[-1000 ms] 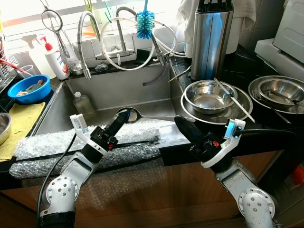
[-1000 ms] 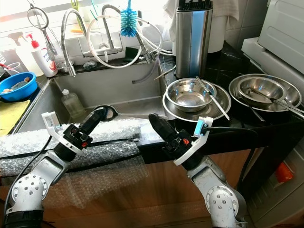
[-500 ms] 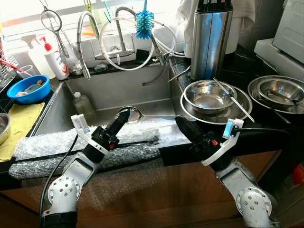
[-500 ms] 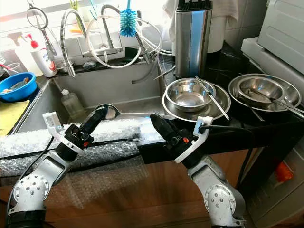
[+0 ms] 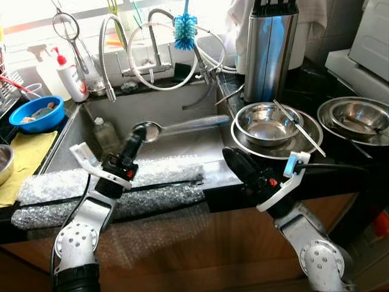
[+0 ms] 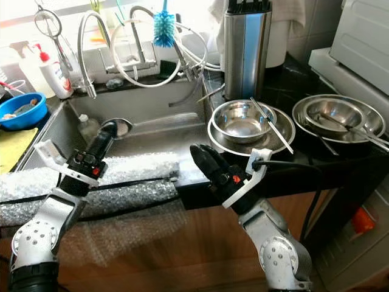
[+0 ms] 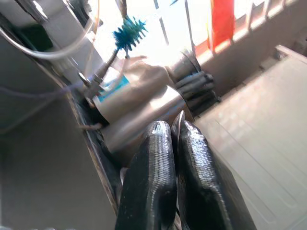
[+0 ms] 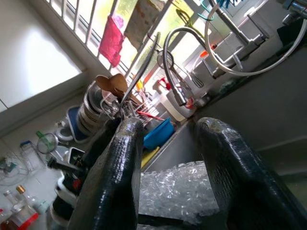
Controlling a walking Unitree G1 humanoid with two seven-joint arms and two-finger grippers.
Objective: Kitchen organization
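While the head views looked down on the sink, the left gripper held a large spoon over the basin. From the left wrist, its fingers stood clenched on the spoon's bowl end. From the right wrist, the right gripper stood spread and empty above the bubble wrap.
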